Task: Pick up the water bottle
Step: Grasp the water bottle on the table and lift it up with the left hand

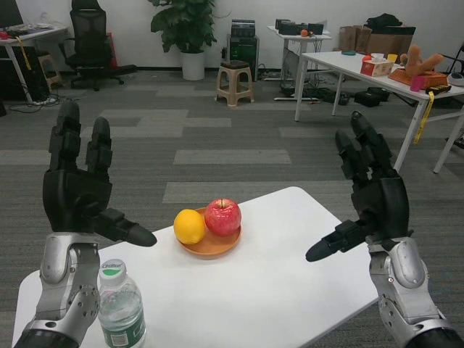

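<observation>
The water bottle (pixel 120 308), clear plastic with a white cap and a green label, stands upright near the table's front left corner. My left hand (pixel 78 192) is raised above and slightly left of it, fingers spread upward and thumb pointing right, holding nothing and not touching the bottle. My right hand (pixel 368 199) hovers over the table's right edge, fingers apart and empty, far from the bottle.
An orange plate (pixel 210 247) carrying an orange (pixel 189 226) and a red apple (pixel 222 216) sits at the table's far edge. The white table (pixel 275 304) ends close on the right. Beyond lie grey carpet, a stool (pixel 234 81), desks and a potted plant.
</observation>
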`<action>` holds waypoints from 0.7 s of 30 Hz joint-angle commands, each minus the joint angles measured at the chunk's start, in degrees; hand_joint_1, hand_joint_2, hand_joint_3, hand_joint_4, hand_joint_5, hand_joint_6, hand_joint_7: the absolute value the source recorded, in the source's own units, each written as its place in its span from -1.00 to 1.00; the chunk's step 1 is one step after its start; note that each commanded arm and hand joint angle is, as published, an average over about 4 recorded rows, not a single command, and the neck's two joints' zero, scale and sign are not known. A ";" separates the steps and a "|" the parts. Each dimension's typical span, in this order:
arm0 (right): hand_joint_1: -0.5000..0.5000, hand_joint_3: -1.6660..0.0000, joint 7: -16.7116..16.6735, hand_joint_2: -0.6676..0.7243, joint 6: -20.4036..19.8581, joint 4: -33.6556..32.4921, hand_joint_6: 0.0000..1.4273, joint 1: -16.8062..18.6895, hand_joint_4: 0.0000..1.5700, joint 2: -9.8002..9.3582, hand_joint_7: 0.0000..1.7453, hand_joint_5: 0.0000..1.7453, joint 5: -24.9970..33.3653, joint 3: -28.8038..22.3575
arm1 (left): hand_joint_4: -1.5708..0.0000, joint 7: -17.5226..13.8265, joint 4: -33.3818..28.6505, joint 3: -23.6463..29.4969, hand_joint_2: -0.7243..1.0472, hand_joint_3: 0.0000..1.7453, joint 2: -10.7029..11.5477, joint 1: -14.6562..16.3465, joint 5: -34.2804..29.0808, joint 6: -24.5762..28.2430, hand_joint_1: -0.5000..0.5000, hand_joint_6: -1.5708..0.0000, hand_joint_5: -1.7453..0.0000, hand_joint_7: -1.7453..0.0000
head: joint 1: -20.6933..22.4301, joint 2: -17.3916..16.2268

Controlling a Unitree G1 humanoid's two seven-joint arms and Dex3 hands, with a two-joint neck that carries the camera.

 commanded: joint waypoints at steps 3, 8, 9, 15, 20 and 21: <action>-1.00 1.00 -0.33 0.27 -0.38 -0.29 -1.00 0.56 -1.00 0.07 -0.90 -1.00 0.44 -0.40 | 1.00 0.12 -0.21 0.32 -0.70 -0.90 0.03 0.89 0.20 -0.58 -1.00 1.00 1.00 0.96 | 0.03 -0.13; -1.00 1.00 -0.33 0.27 -0.42 0.39 -1.00 0.29 -1.00 0.10 -0.92 -1.00 0.44 -0.22 | 1.00 0.12 -0.12 0.63 -0.70 -0.90 0.03 0.71 0.20 -0.58 -1.00 1.00 1.00 0.96 | 0.26 -0.92; -1.00 1.00 -0.33 0.27 -0.40 0.57 -1.00 0.21 -1.00 0.10 -0.92 -1.00 0.44 -0.20 | 1.00 0.12 -0.10 0.74 -0.70 -0.90 0.03 0.65 0.20 -0.56 -1.00 1.00 1.00 0.98 | 0.29 -1.11; -1.00 1.00 -0.33 0.27 -0.38 1.84 -1.00 -0.50 -1.00 0.10 -0.92 -1.00 0.44 -0.04 | 1.00 -0.06 -0.03 1.68 -0.70 -0.95 0.56 0.54 -0.72 -0.01 -1.00 1.00 1.00 0.96 | 1.08 -2.55; -1.00 1.00 -0.33 0.27 -0.33 3.01 -1.00 -1.18 -1.00 0.21 -0.92 -1.00 0.44 0.11 | 1.00 -0.70 -0.03 1.55 -0.70 -0.98 2.89 0.36 -2.72 1.84 -1.00 1.00 1.00 0.94 | 4.03 -6.33; -1.00 1.00 -0.33 0.27 -0.33 3.29 -1.00 -1.33 -1.00 0.23 -0.92 -1.00 0.44 0.17 | 1.00 -0.94 -0.03 1.51 -0.70 -0.98 3.51 0.27 -3.09 2.50 -1.00 1.00 1.00 0.92 | 4.09 -6.46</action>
